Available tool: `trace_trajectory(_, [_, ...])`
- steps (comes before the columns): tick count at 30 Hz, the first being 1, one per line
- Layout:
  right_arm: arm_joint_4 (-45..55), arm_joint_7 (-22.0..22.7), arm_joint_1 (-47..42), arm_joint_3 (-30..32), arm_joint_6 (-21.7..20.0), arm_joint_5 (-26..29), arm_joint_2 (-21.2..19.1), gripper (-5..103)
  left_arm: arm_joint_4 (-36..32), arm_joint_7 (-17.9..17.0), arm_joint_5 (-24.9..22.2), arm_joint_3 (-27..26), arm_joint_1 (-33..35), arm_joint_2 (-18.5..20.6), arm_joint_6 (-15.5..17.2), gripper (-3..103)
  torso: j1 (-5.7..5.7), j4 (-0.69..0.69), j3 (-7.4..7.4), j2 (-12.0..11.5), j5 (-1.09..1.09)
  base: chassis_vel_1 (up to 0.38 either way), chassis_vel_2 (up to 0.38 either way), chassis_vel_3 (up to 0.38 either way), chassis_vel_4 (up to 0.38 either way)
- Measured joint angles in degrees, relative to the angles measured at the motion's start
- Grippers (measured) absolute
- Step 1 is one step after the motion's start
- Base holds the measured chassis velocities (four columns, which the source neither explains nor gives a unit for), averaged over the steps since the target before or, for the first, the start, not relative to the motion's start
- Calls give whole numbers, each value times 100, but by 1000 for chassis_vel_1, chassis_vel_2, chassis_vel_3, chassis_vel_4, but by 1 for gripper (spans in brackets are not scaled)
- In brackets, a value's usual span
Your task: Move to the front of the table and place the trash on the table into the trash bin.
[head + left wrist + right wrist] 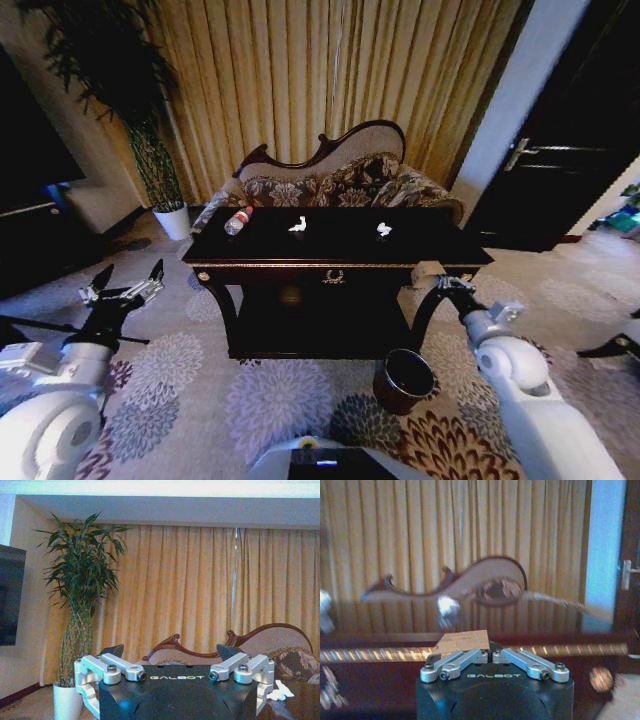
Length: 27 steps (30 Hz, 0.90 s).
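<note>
Now parked before the glossy black gold-trimmed bench, left jaws spread, right jaws shut on a flat beige scrap; next, probably reaching for the clear red-labelled plastic bottle.

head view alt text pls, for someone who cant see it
A dark table stands ahead with a bottle and two paper scraps on top, and a brown trash bin on the carpet at its front right. The left pincer hangs open left of the table; the right pincer is at its front right corner.
</note>
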Motion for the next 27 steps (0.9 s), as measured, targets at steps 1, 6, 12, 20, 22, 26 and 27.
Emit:
trace_trajectory(1, [-346, -106, 7, -37, 113, -176, 61, 0, -15, 3, 3, 16, -2, -16, -1, 100, 0, 1, 1, -1, 0, 0, 0, 0, 0])
trace_trajectory(6, [-1410, -363, 124, -134, 487, -628, 229, 0, -33, 9, 18, 32, 3, -42, -4, 100, 0, 0, 0, -1, 0, 0, 0, 0, 0])
trace_trajectory(12, [-2567, -422, 405, -254, 668, -841, 386, 0, -65, 10, 20, 29, 18, -43, -8, 100, 1, 0, 0, -1, 0, 0, 0, 0, 0])
trace_trajectory(20, [-3754, -461, 810, -368, 662, -975, 672, 0, -98, 11, 20, 28, 28, -47, -10, 100, 1, -1, 0, 0, -1, 0, 0, 0, 0])
trace_trajectory(22, [-4205, -467, 1001, -368, 661, -1151, 793, 0, -99, 11, 20, 12, 29, -46, -9, 100, 0, 0, 0, -1, 0, 0, 0, 0, 0])
trace_trajectory(26, [-4601, -467, 1174, -355, 664, -1291, 920, 0, -103, 11, 15, -18, 42, -43, -9, 100, 1, 0, 0, -1, 0, 0, 0, 0, 0])
trace_trajectory(27, [-4766, -467, 1249, -339, 682, -1370, 972, 0, -108, 12, 14, -29, 55, -43, -8, 100, 1, 1, 0, -1, 0, 0, 0, 0, 0])
